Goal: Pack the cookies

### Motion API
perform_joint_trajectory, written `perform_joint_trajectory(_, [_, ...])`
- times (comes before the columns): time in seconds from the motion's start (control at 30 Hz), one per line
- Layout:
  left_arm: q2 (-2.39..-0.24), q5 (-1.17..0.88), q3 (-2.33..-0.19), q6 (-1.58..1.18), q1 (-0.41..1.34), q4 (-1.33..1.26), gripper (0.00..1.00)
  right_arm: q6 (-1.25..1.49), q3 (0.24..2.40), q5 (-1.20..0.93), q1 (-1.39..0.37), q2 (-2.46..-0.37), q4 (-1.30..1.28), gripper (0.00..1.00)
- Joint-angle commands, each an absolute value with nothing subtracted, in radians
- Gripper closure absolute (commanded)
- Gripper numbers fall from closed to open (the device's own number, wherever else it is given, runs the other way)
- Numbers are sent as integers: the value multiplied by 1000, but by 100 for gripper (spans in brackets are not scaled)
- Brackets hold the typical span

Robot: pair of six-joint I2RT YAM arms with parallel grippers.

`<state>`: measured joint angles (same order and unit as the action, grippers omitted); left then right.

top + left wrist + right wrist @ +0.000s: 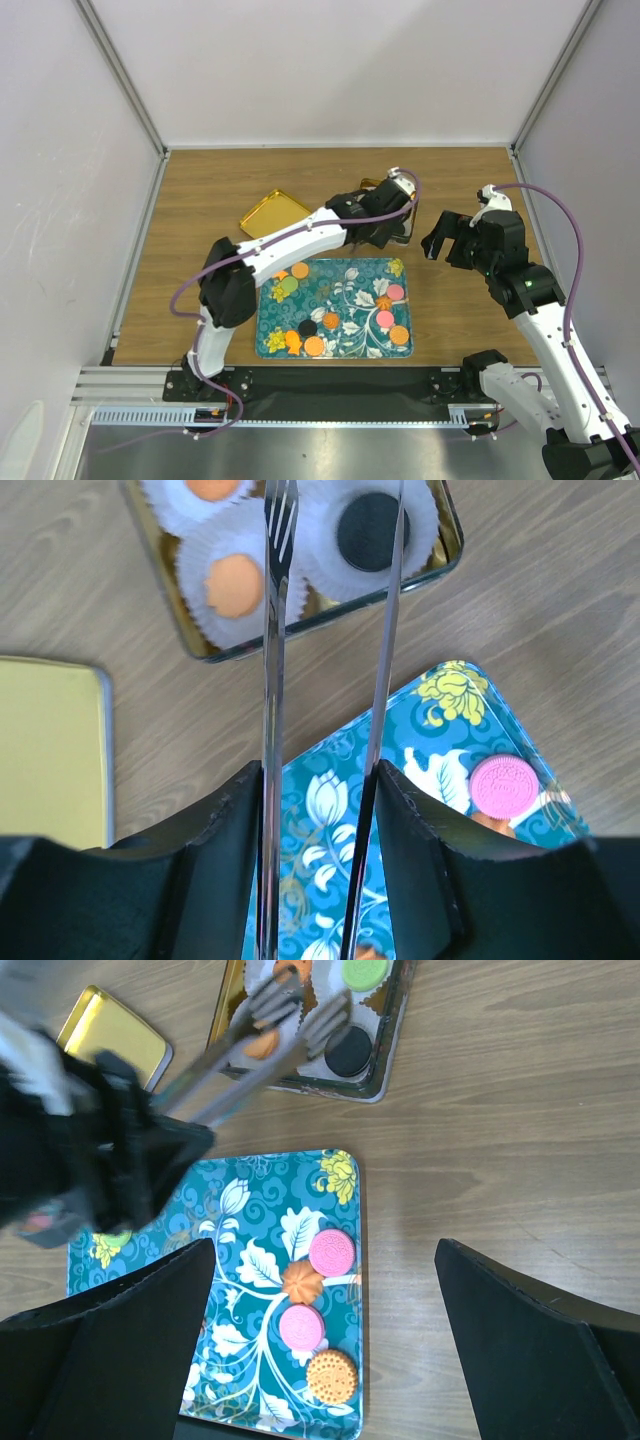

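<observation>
Several cookies lie on the teal flowered tray [345, 285]: pink ones [331, 1251], orange ones [332, 1376], a black one [307, 327] and a green one [288, 285]. My left gripper [385, 215] is shut on metal tongs [272, 680]. Their tips are spread and empty over a metal tin [330, 620] with white paper cups. The cups hold a black cookie [366, 532], orange cookies [234, 585] and a green cookie [364, 970]. My right gripper [322, 1260] is open and empty above the tray's right edge.
A gold lid [273, 212] lies on the wooden table left of the tin and behind the tray. The left arm stretches diagonally over the tray's back left corner. White walls enclose the table on three sides.
</observation>
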<state>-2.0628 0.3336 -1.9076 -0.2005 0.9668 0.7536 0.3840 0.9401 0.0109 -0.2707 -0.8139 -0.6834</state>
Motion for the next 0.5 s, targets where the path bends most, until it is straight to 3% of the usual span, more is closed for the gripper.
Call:
perform_joint_trajectory(0.0, [-1887,348,-1882,-213,942,692,48,377,976,9,-265,-804,-655,0])
perform_joint_trajectory(0.2, [-1718,387,-1680,-317,847,663,48,387,962,-40,-264,-819,-623,0])
perform_joint_trajectory(0.47, [-1375,293,-1171,-449,405,545,47,399,930,-78,-261,-828,-568,0])
